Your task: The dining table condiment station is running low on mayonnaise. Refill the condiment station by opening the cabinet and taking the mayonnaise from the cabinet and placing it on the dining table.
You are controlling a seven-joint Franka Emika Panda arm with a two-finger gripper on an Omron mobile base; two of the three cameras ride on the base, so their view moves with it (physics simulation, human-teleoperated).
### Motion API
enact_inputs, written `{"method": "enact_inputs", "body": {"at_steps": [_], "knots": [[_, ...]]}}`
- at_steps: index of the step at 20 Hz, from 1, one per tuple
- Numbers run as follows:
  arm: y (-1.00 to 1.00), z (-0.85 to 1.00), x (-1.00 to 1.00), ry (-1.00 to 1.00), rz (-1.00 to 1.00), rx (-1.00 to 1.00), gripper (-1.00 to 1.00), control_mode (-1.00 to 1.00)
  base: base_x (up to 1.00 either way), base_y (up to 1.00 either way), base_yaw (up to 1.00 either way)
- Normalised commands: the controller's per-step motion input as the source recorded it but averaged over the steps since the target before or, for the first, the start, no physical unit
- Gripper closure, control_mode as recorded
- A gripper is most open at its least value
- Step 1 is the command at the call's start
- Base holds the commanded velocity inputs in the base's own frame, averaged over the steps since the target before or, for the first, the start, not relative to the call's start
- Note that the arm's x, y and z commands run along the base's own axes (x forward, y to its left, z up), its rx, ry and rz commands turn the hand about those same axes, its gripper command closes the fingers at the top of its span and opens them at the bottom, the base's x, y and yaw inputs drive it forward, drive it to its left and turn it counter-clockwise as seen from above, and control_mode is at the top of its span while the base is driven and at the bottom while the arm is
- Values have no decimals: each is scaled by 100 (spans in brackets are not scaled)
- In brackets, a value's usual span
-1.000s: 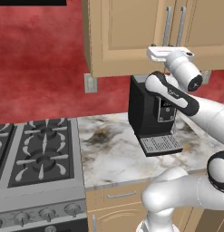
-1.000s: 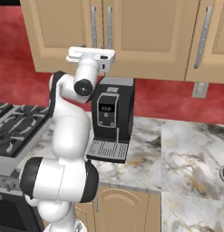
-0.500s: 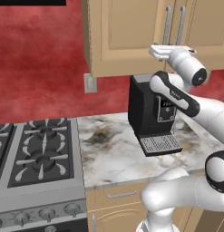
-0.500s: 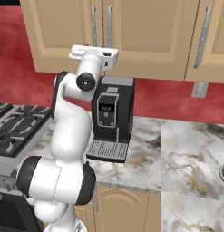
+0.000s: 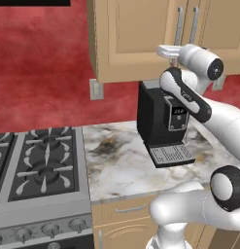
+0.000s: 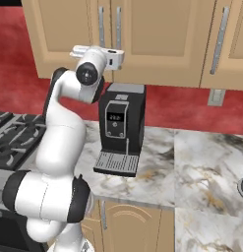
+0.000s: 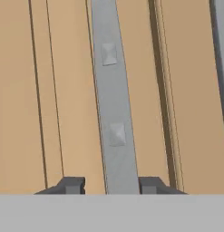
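Gripper (image 7: pixel 111 185) tips narrow, straddling the cabinet (image 5: pixel 141 39) left door handle (image 7: pixel 112 113) near its bottom; I judge contact unclear, may slip off pulling; mayonnaise presumably inside.

The marble counter (image 5: pixel 116 160) lies well below the gripper (image 7: pixel 111 185). Directly under the gripper, 1 black coffee machine (image 6: pixel 120 130) stands on the counter. The gas stove (image 5: pixel 36 170) adjoins the counter, further left.

Red wall (image 5: pixel 43 87), marble counter (image 5: pixel 121 160), gas stove (image 5: pixel 39 165), black coffee machine (image 6: pixel 120 128).
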Motion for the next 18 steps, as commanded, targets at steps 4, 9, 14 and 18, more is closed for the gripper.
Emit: {"method": "enact_inputs", "body": {"at_steps": [4, 9, 14, 18], "knots": [[42, -6, 0, 0, 9, 0, 100, -100, 0, 0, 0], [45, -1, -8, 0, 17, 0, 100, -100, 0, 0, 0], [64, 0, -66, 0, 22, -1, 100, -100, 0, 0, 0], [83, 0, -84, 0, 21, -3, 100, -100, 0, 0, 0]]}}
